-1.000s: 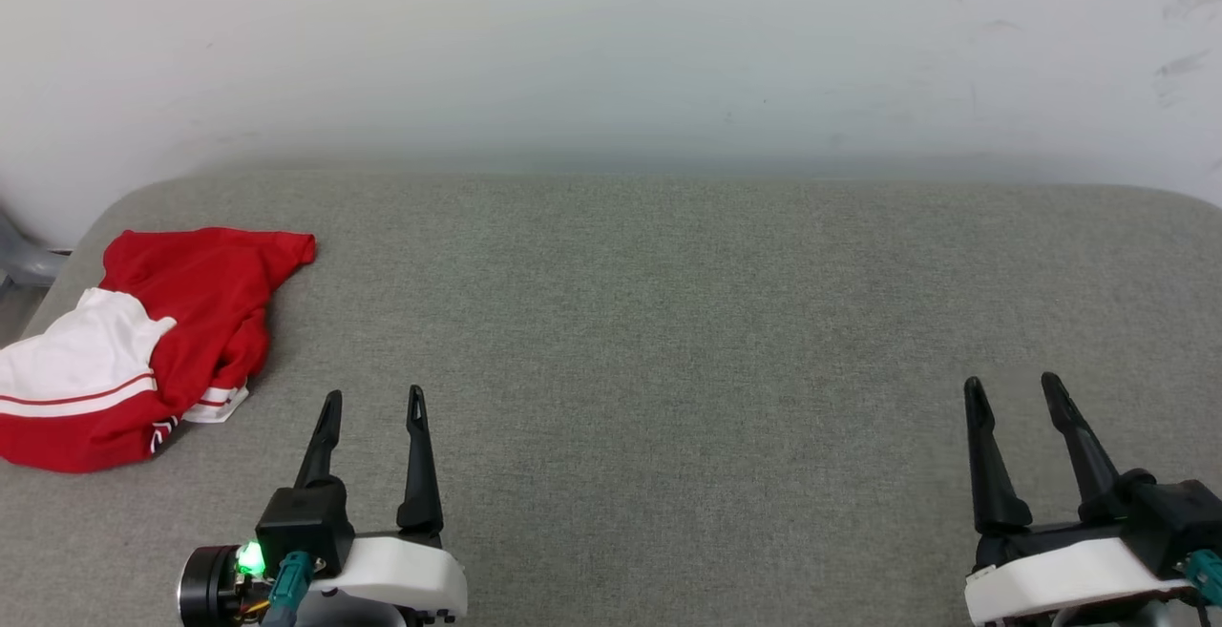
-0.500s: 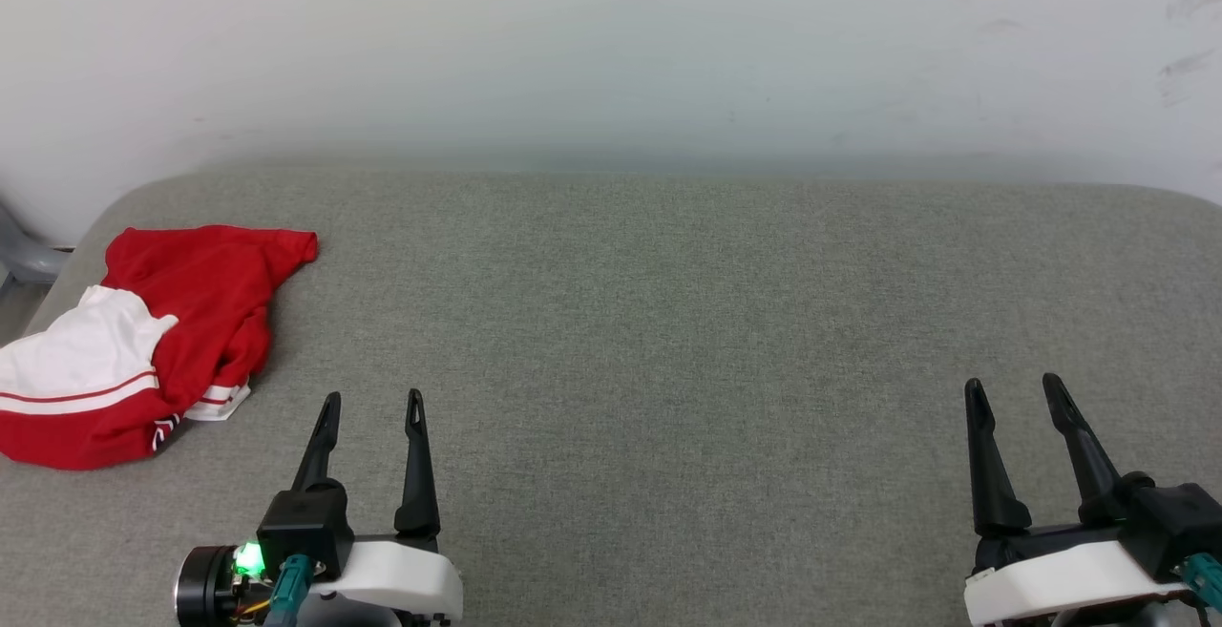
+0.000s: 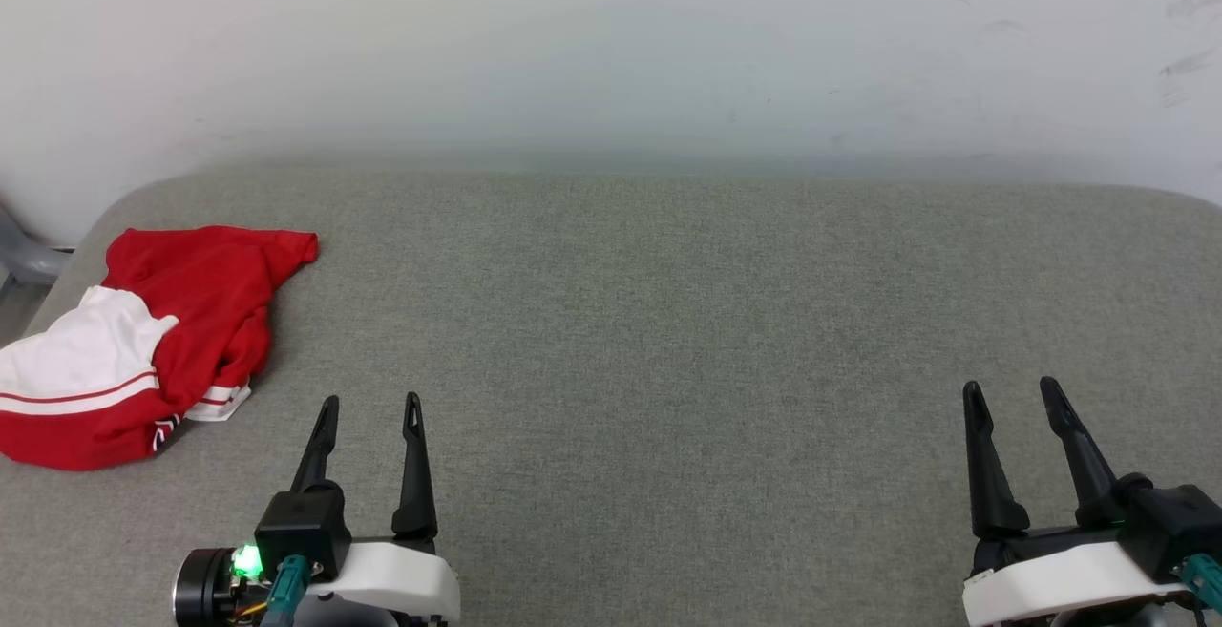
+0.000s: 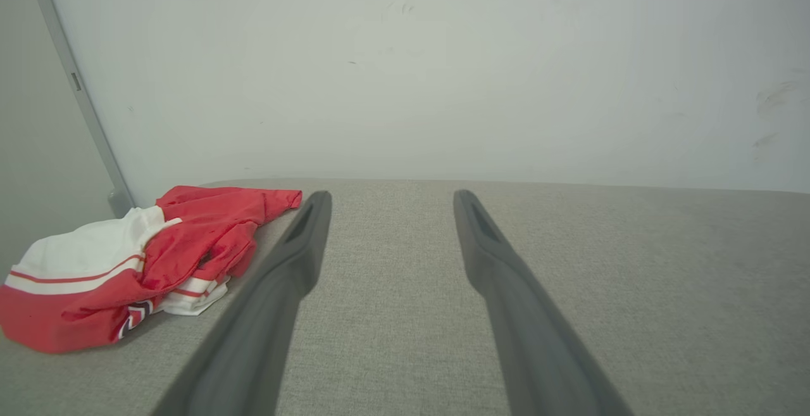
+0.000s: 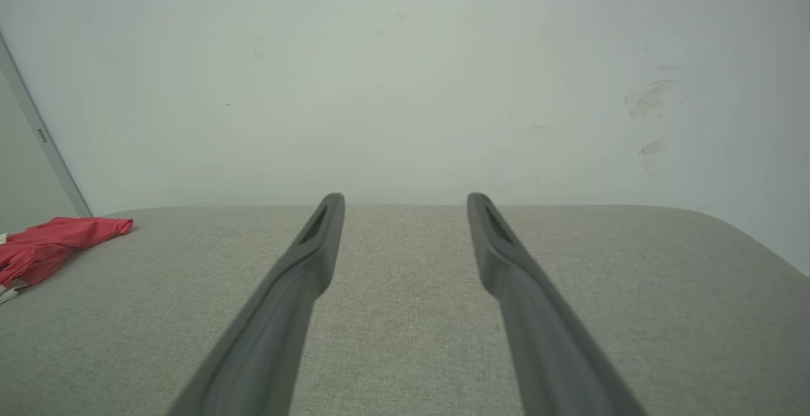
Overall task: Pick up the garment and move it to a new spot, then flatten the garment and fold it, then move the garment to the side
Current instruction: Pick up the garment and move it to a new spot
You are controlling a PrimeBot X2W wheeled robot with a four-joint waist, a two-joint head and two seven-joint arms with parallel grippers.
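**Crumpled red-and-white garment is lying at the left edge of the frame, apart from both grippers.**

The left gripper, at lower left, and the right gripper, at lower right, are both sitting with fingers spread wide, holding nothing, over the grey padded surface. The shirt is looking light, soft and limp. It will likely sag and bunch when lifted, so pinching a raised red fold on the side nearest the left gripper seems the surest hold.
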